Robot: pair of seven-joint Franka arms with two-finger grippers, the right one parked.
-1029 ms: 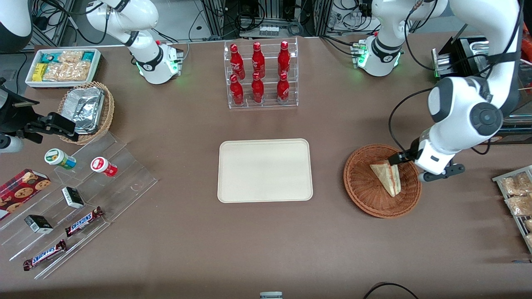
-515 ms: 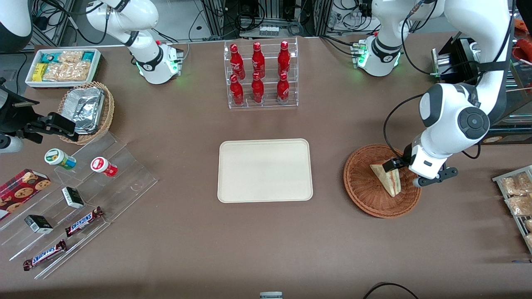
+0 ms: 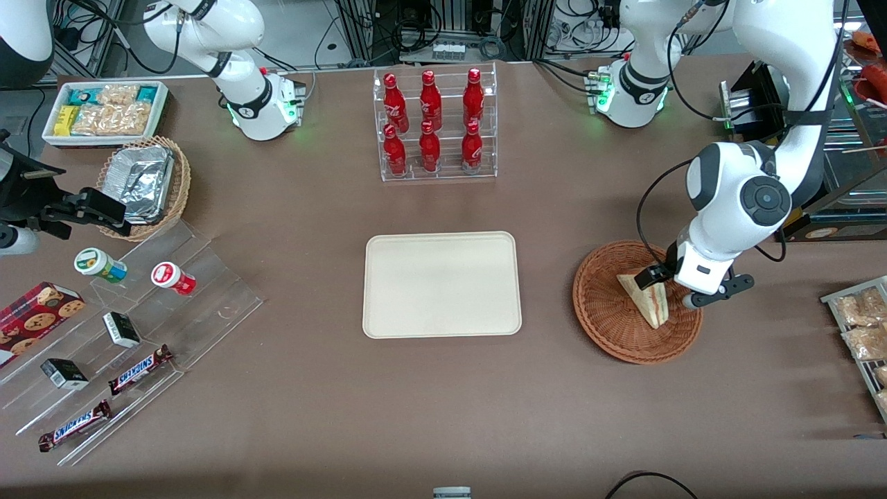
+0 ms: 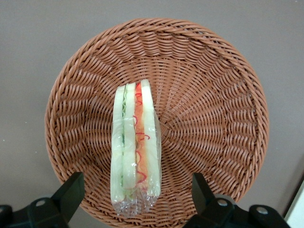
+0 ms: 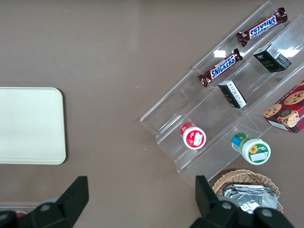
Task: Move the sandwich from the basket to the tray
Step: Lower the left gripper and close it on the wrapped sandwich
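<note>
One sandwich point(image 4: 135, 149) is lying in the basket point(image 4: 213, 123), resting on its side with the green, orange and red filling layers facing up at the claw point(image 4: 137, 199). The claw is hovering well above it, released, with its two fingers point(image 4: 71, 190) spread wide and not touching it. In the front view the claw point(image 3: 658, 281) is hanging over the part of the basket point(image 3: 603, 312) that lies toward the working arm's end of the table, and the sandwich point(image 3: 648, 298) is stretching from beneath it toward the front camera. The basket's woven floor is showing all around the wedge, and the rim is circling well outside both fingers. The tray point(image 3: 442, 284) is sitting flat on the table point(image 3: 443, 402), well apart from the claw toward the parked arm's end, with a strip of brown tabletop between it and the basket. A clear rack of red bottles point(image 3: 433, 125) is standing farther from the front camera than the tray and well apart from the claw.
</note>
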